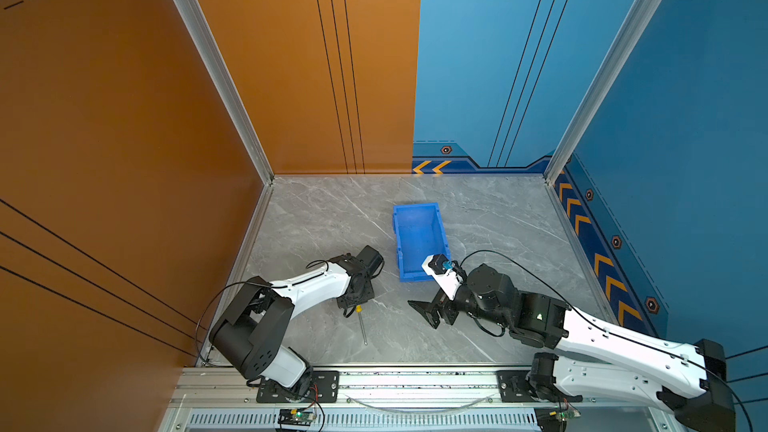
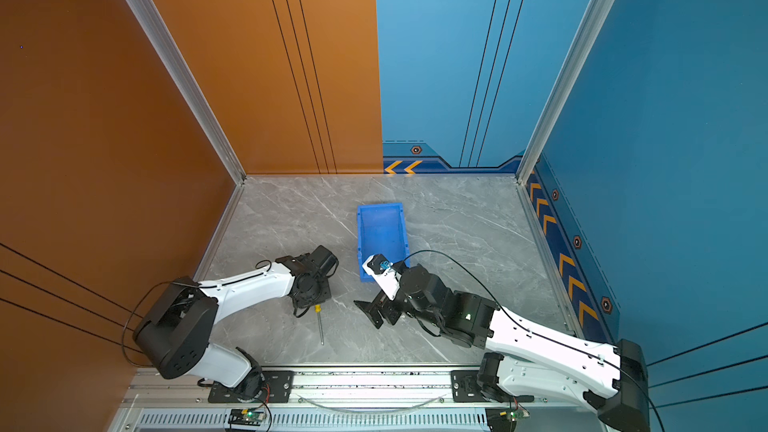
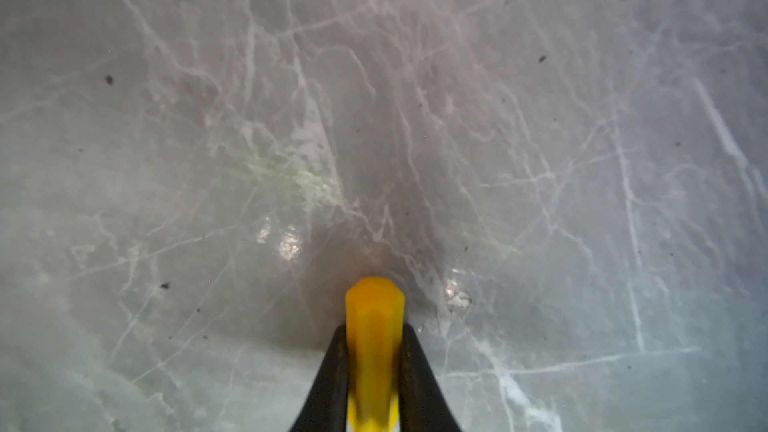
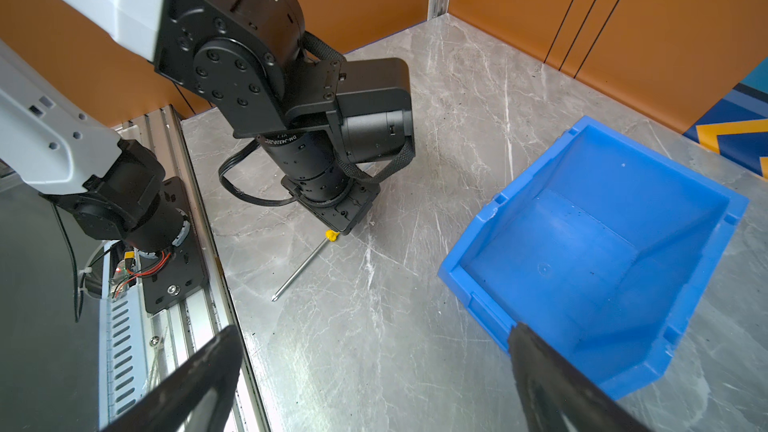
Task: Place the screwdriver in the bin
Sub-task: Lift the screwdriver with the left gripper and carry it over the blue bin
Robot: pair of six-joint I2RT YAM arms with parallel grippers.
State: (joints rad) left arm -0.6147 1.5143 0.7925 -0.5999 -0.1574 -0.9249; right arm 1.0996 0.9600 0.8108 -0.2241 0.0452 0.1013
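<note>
Both fingers of the left gripper are pinching the screwdriver handle on the marble table; right gripper is hanging wide open, empty, beside the blue bin.

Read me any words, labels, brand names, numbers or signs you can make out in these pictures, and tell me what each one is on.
"DM-M310-2EC", roughly, upside down and small, so partly unsure: on the black motor of the left arm's wrist.
Yellow chevron arrows, signs without words: on the blue wall strip.
Hexagon badges on that strip: too small to read.
The screwdriver and the bin: no text visible.
</note>
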